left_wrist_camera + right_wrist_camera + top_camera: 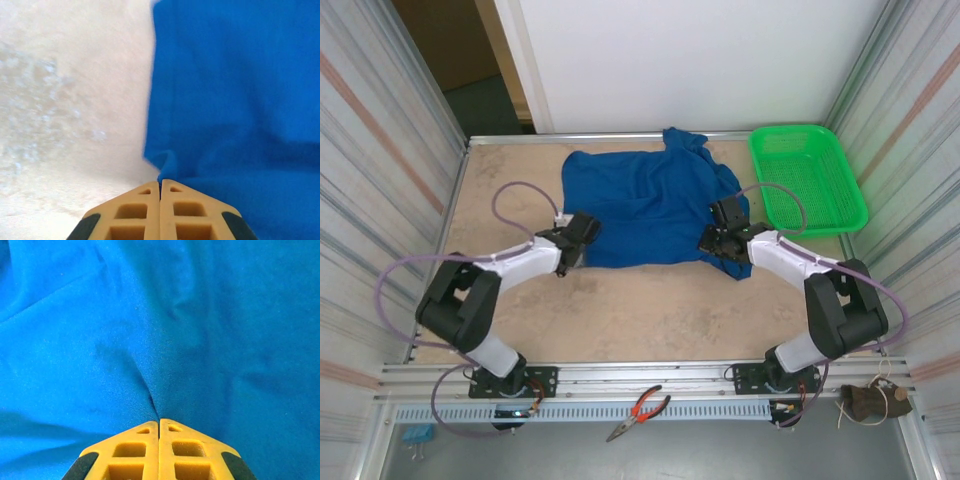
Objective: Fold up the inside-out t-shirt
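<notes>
The left gripper [160, 184] is pictured clamped on the near left edge of the inside-out t-shirt [640, 205], the right gripper [159, 422] pinched shut on cloth at its near right. The shirt is spread over the far middle of the table [620, 310], a green basket [807, 175] set just beside it at far right.

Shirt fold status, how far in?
Done: the royal-blue cotton t-shirt lies roughly spread, with no fold visible. In hand: left gripper shut on its near left edge, right gripper pinching cloth at the near right. Left: every fold.
</notes>
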`<state>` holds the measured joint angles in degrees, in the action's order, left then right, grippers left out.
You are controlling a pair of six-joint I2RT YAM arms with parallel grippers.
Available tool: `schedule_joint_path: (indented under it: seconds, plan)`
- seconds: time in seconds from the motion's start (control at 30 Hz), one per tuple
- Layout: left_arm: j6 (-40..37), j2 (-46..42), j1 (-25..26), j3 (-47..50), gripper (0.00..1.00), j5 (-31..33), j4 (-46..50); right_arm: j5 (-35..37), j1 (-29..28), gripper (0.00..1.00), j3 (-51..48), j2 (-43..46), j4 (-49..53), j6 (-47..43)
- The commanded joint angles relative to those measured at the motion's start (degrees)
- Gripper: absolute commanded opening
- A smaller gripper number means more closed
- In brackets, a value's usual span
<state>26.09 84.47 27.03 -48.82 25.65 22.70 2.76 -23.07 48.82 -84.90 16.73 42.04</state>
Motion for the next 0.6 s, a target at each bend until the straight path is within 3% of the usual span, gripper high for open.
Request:
schedule_joint_path:
  seconds: [0.0, 0.13, 0.2, 0.27, 0.37, 0.43, 0.57]
  plan:
    - [-3.57, -10.67, -5.87, 1.59, 0.0, -14.03, -1.66, -0.13, 0.54, 0.0, -0.92, 1.94, 2.1, 1.5]
    - [-3.13, -17.47, -16.37, 4.11, 0.0, -41.83, -7.52, -0.39, 0.58, 0.0, -0.76, 2.46, 2.05, 1.81]
    - [-1.54, -18.42, -20.04, 4.98, 0.0, -52.43, -10.33, -0.41, 0.57, 0.0, -0.57, 2.67, 2.16, 1.99]
    - [0.9, -18.64, -23.32, 5.9, 0.12, -60.39, -13.26, -0.33, 0.57, 0.0, -0.48, 3.2, 2.41, 2.08]
    - [3.69, -19.84, -25.79, 7.17, 0.18, -59.75, -13.99, -0.17, 0.56, 0.0, -0.21, 3.84, 3.02, 2.08]
    - [3.93, -20.93, -25.84, 7.68, 0.34, -54.66, -11.74, -0.37, 0.56, 0.0, 0.12, 4.26, 3.3, 2.08]
    - [4.06, -22.5, -23.69, 8.74, 0.39, -44.49, -6.06, -0.82, 0.48, 0.0, 0.87, 5.18, 3.83, 1.91]
